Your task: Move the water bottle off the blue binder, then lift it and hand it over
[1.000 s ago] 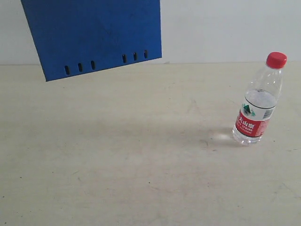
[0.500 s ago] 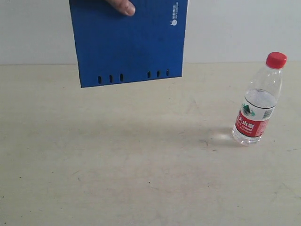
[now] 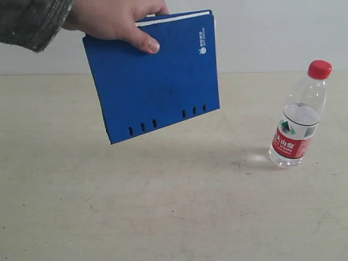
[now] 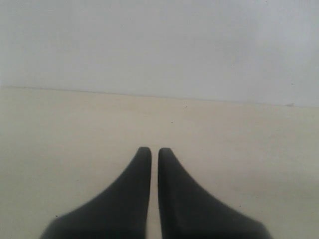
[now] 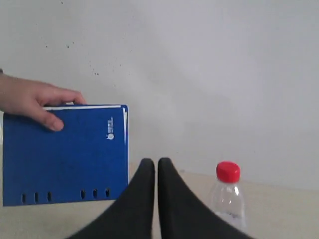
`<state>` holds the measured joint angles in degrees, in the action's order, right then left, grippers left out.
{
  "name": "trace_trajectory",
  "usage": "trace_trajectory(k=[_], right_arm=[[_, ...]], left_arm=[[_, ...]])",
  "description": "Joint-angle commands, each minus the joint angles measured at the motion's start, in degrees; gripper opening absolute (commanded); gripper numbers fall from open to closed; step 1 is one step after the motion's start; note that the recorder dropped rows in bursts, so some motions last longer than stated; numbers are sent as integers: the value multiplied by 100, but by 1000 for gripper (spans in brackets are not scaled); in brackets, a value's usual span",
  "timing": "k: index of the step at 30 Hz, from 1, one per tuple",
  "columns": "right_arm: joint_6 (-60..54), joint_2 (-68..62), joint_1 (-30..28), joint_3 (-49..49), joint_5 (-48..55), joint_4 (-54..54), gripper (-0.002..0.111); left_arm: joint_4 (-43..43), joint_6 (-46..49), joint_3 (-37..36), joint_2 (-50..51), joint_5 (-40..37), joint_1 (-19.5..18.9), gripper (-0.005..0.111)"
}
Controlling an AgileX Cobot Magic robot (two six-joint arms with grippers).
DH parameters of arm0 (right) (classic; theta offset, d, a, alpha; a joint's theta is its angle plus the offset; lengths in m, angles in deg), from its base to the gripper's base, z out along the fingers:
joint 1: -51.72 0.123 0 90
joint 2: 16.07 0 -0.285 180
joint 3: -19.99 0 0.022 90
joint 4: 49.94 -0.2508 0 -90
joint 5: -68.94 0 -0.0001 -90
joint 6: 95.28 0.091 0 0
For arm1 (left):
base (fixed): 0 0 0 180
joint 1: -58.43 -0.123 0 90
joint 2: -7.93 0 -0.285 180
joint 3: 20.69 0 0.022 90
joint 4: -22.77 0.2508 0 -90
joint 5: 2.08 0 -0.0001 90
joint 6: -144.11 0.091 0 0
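Note:
The water bottle [image 3: 298,118] stands upright on the beige table at the right, red cap on top; the right wrist view shows it too [image 5: 228,193]. A person's hand [image 3: 117,22] holds the blue binder [image 3: 155,76] in the air above the table, tilted, slotted edge downward; in the right wrist view the blue binder [image 5: 65,154] hangs beside the bottle. My right gripper [image 5: 156,162] is shut and holds nothing, well short of both. My left gripper [image 4: 154,151] is shut over bare table, holding nothing. Neither gripper appears in the exterior view.
The beige table [image 3: 174,206] runs up to a pale wall [image 3: 272,32] at the back. The person's sleeved arm [image 3: 32,19] reaches in from the upper left.
The hand has brought the binder lower and tilted it, so the hand and part of the sleeve now show. The bottle has stayed put.

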<state>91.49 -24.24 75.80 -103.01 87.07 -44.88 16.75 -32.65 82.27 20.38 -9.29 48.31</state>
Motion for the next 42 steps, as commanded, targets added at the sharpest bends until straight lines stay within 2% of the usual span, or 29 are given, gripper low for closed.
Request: trace_trajectory(k=[1, 2, 3, 6, 8, 11, 13, 21, 25, 27, 33, 35, 40, 42], right_arm=[[350, 38, -14, 1105, -1378, 122, 0], [222, 38, -14, 1366, -1773, 281, 0], [222, 38, -14, 1495, -1711, 281, 0], [1025, 38, -14, 1829, -737, 57, 0], [1528, 38, -14, 2021, -805, 57, 0], [1587, 38, -14, 2021, -374, -50, 0], [1597, 38, -14, 2021, -376, -332, 0], [1731, 38, -14, 2021, -286, -332, 0], [1286, 38, -37, 2021, 605, -230, 0], [790, 38, -339, 2021, 831, -396, 0], [498, 38, -1203, 2021, 739, -506, 0], [151, 38, -1552, 2021, 332, -716, 0], [-966, 38, -2372, 2021, -1565, -1077, 0], [-961, 38, -2528, 2021, -1599, -1077, 0]], left_arm=[[-70, -196, -17, -29, 11, -2, 5], [-70, -196, -17, -29, -18, -2, 5], [-70, -196, -17, -29, -33, -2, 5], [-278, -606, -17, -29, -393, -2, 5], [-317, -678, -17, -29, -478, -2, 5], [-317, -678, -17, -29, -478, -2, 5], [-317, -678, -17, -29, -478, -2, 5], [-317, -678, -17, -29, -478, -2, 5], [-317, -678, -17, -29, -478, -2, 5], [-317, -678, -17, -29, -478, -2, 5], [-329, -676, -17, -29, -487, -2, 5], [-329, -676, -17, -29, -487, -2, 5], [-329, -676, -17, -29, -487, -2, 5], [-329, -676, -17, -29, -487, -2, 5]])
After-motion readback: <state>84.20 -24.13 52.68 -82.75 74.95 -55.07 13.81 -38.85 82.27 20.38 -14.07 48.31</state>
